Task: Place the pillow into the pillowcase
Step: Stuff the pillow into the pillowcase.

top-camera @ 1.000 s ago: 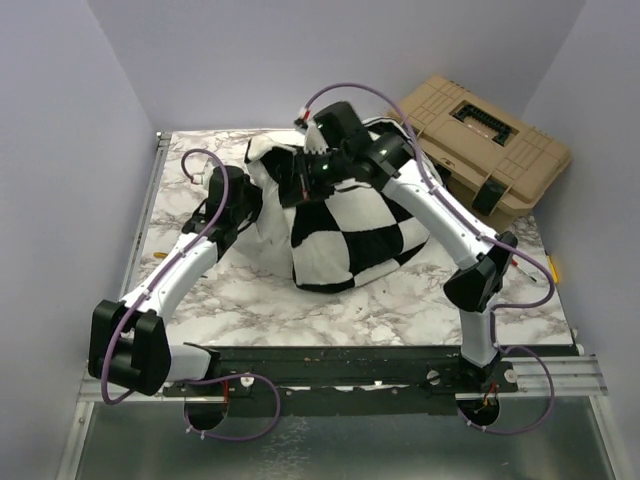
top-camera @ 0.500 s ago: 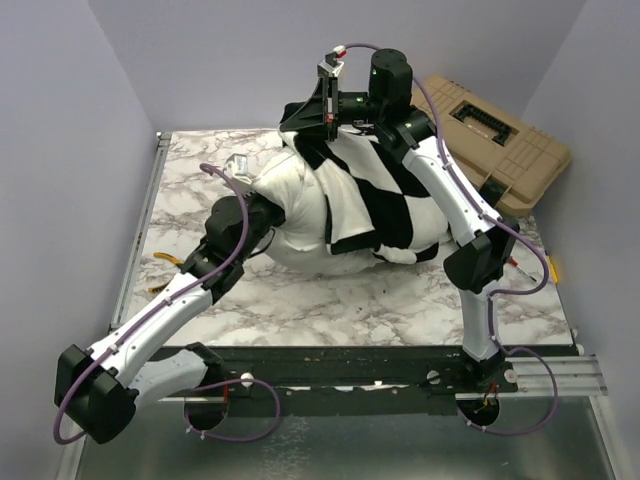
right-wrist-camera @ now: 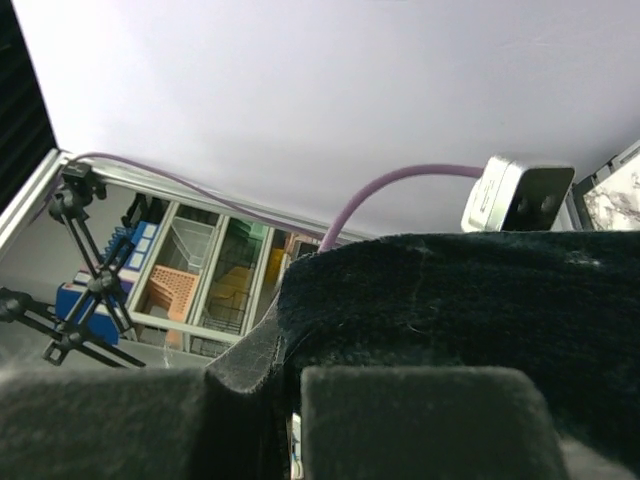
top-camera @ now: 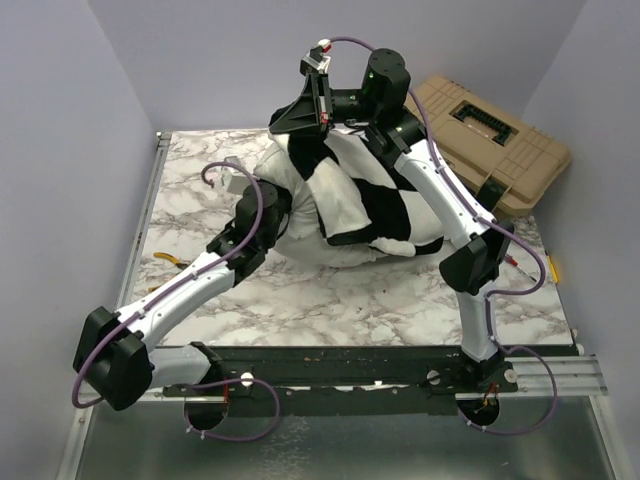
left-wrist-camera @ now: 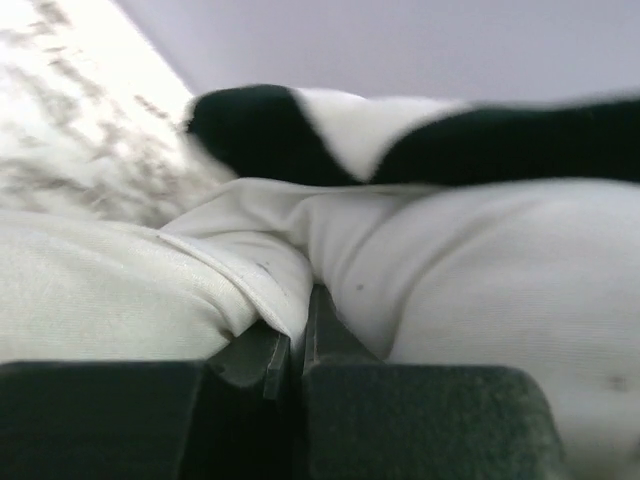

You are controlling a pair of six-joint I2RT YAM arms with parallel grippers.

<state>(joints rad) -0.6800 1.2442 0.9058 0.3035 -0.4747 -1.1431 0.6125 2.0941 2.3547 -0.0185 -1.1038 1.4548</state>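
Observation:
The white pillow [top-camera: 296, 222] lies mid-table, its right part under the black-and-white checked pillowcase [top-camera: 385, 195]. My right gripper [top-camera: 312, 103] is raised above the pillow's far end. It is shut on a black edge of the pillowcase [right-wrist-camera: 450, 300], with the fabric pinched at the gripper [right-wrist-camera: 285, 400]. My left gripper [top-camera: 272, 203] is pressed against the pillow's left end. Its jaws [left-wrist-camera: 297, 340] are shut on a fold of the white pillow [left-wrist-camera: 480, 290], and the pillowcase [left-wrist-camera: 260, 130] drapes just beyond.
A tan toolbox [top-camera: 485, 135] sits at the back right, beside the right arm. The marble table top [top-camera: 330, 300] is bounded by lilac walls on three sides. Small yellow items lie at the left edge [top-camera: 165, 260] and the right edge [top-camera: 551, 268].
The right gripper has lifted the pillowcase's edge up and back, which uncovered the pillow's left end. The left arm has pushed in toward the pillow.

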